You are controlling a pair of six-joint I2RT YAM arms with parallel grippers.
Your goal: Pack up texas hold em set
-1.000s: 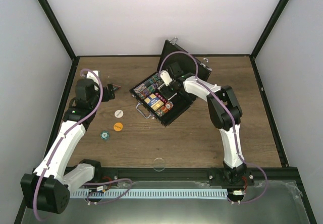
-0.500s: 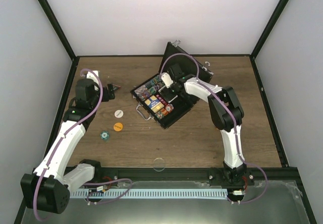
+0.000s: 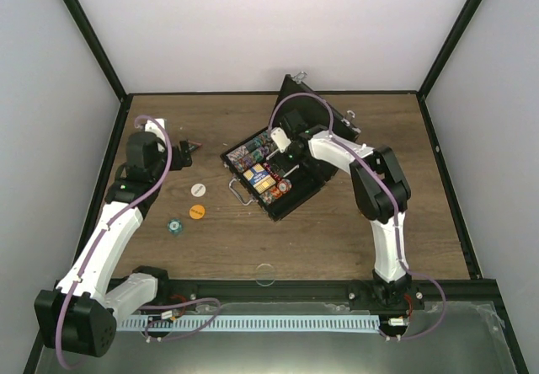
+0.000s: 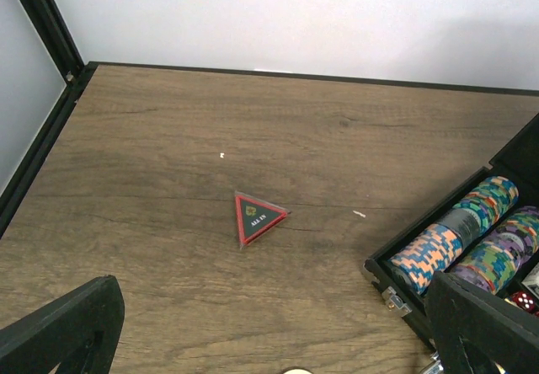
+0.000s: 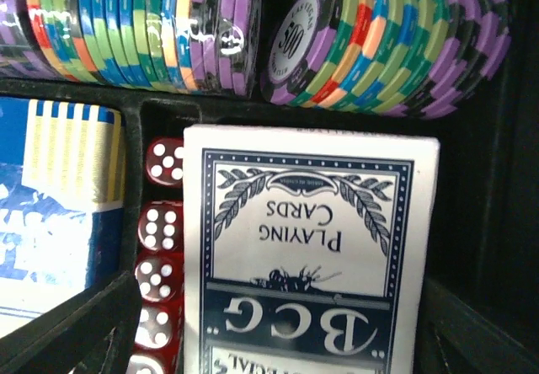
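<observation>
The black case (image 3: 296,195) lies open mid-table with its lid (image 3: 324,114) standing up behind. My right gripper (image 3: 283,148) reaches down into it. In the right wrist view its jaws are open (image 5: 278,340) on either side of a white playing-card box (image 5: 307,248), with rows of multicoloured chips (image 5: 143,24) beyond. My left gripper (image 3: 184,149) is open and empty (image 4: 278,340), hovering near a red-edged triangular "ALL IN" marker (image 4: 257,216). A white button (image 3: 196,189), an orange button (image 3: 197,211) and a blue-green chip (image 3: 173,226) lie loose on the table.
Red dice (image 5: 160,256) and a blue card box (image 5: 55,189) sit left of the white box in the case. The case's corner with chips (image 4: 455,239) shows in the left wrist view. A small clear disc (image 3: 266,273) lies near the front rail. Walls enclose the table.
My right gripper has moved slightly nearer at the same height, and the case has slid slightly toward the near right. The left arm has not moved.
</observation>
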